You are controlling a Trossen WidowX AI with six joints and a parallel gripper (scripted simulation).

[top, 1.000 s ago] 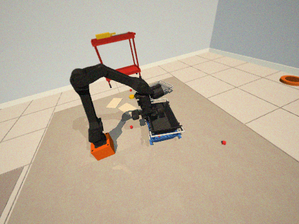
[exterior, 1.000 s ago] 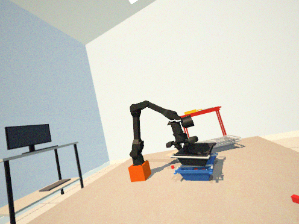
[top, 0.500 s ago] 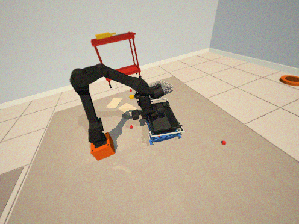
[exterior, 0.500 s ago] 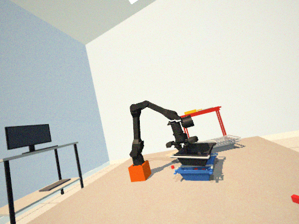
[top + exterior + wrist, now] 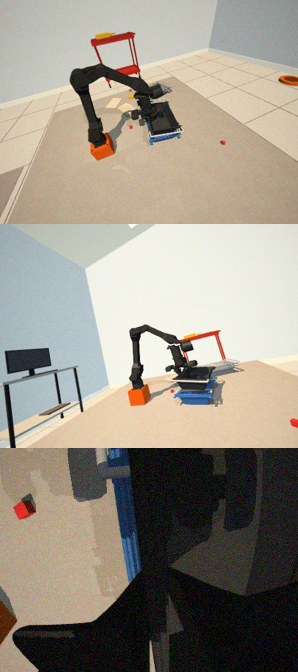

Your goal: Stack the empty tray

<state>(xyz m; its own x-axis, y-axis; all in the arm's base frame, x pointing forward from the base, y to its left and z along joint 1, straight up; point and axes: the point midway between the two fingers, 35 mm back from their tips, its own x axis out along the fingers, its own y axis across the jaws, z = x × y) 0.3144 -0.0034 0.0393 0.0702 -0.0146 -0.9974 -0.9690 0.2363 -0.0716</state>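
Pale tiles and grey-white walls surround the tan bench (image 5: 192, 180) (image 5: 168, 429) in the top view, with a red rack (image 5: 112, 39) (image 5: 207, 335) standing behind it. From an orange base block (image 5: 103, 152) (image 5: 139, 397) the black arm (image 5: 87, 103) (image 5: 136, 350) rises, bends over at its elbow and reaches down to the jaws (image 5: 148, 115) (image 5: 180, 371), which are closed on the black tray (image 5: 163, 121) (image 5: 193, 383). That tray is over the blue tray (image 5: 164, 139) (image 5: 193, 398), and a red block (image 5: 223, 143) (image 5: 294, 423) lies well apart from both

Seen from the exterior, the black tray sits above the blue one, red blocks (image 5: 196, 393) showing inside the lower tray; whether it bears on the bars cannot be told. A monitor (image 5: 28, 360) stands on a desk (image 5: 42, 374) by the blue-grey wall

Through the wrist view, dark shapes hide the grip, beside a blue edge (image 5: 127, 528) and a small red cube (image 5: 23, 510) on the bench
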